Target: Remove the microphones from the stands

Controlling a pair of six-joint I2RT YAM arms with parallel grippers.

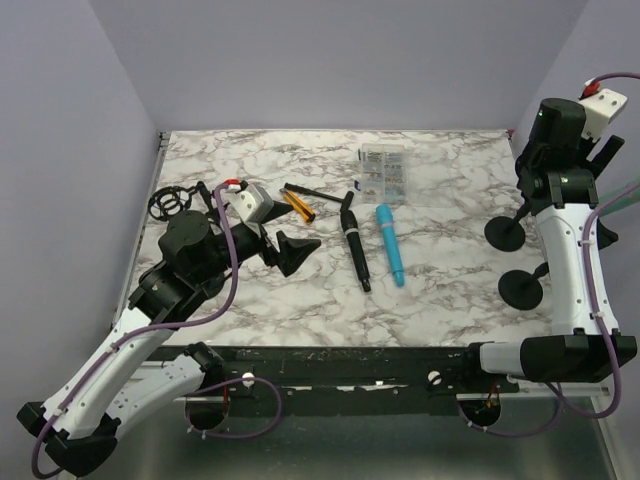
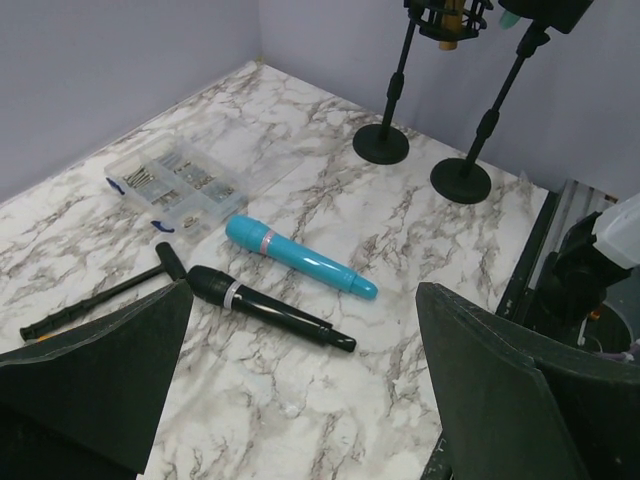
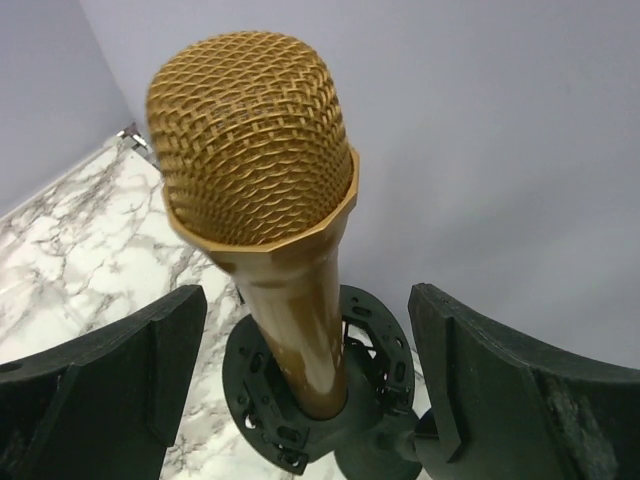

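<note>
A gold microphone (image 3: 255, 160) stands upright in the black shock mount of its stand (image 3: 300, 410). My right gripper (image 3: 305, 335) is open, one finger on each side of the microphone's handle just above the mount, touching nothing. In the top view the raised right wrist (image 1: 562, 125) hides the microphone; the stand's round base (image 1: 505, 233) shows below it. In the left wrist view the gold microphone (image 2: 452, 20) is at the top edge. My left gripper (image 1: 290, 250) is open and empty, high over the table's left.
A black microphone (image 1: 355, 250) and a teal one (image 1: 390, 243) lie mid-table. A clear parts box (image 1: 385, 170) sits behind them. A second stand base (image 1: 522, 288) is nearer the front right. A spare shock mount (image 1: 172, 200) and small tools (image 1: 300, 203) lie at the left.
</note>
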